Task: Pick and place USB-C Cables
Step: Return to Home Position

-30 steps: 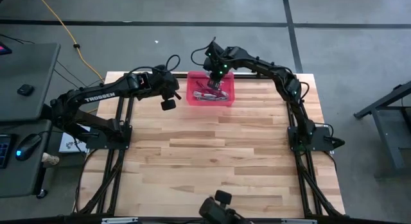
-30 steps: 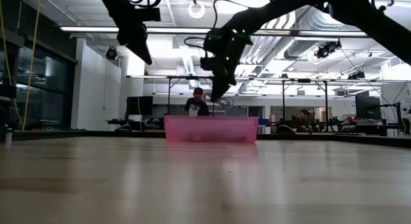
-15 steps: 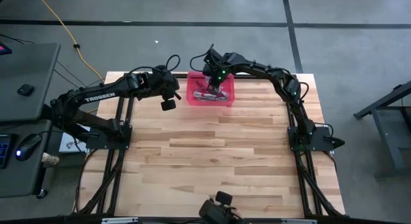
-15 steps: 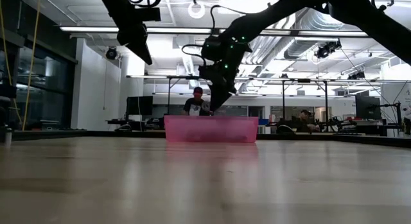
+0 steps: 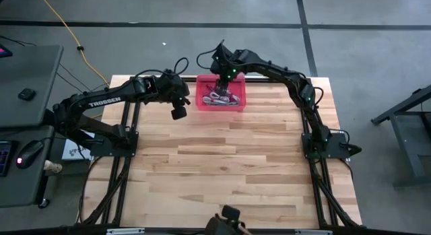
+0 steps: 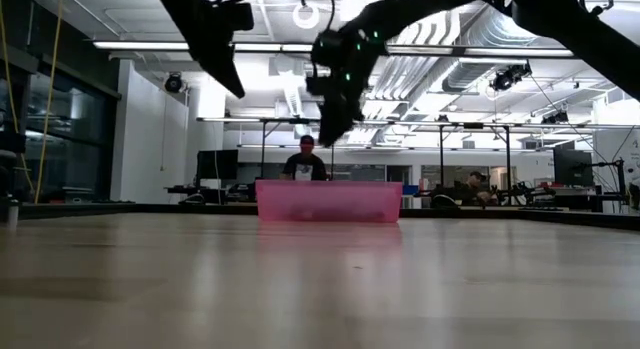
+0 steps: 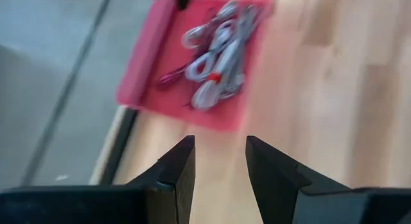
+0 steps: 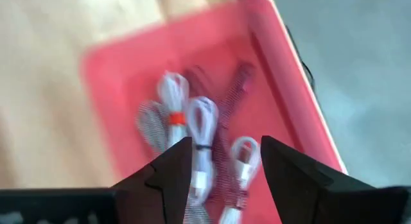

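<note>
The USB-C cables (image 5: 221, 98) lie in a heap inside the pink bin (image 5: 201, 106), which sits at the far edge of the surface (image 5: 222, 168), about in the middle. I see nothing of theirs left out on the wood.

The right arm (image 5: 283, 77) reaches over the bin, and the right jaws hang right above the heap. They are part open and hold nothing. From the side they look well above the bin's rim (image 6: 328, 185). So I think the way home is up and back, with the cables straight below.

The left arm (image 5: 108, 100) waits just left of the bin and a bit nearer. The left jaws are part open and empty too. The right jaws are the closer ones to the cables.

The bundles seem to run mostly left to right, but they cross each other, so I am not sure. I can pick out some white loops (image 8: 192, 121) and a dark red one (image 8: 234, 89). I cannot count all of them. From table height the bin's wall hides the heap.
</note>
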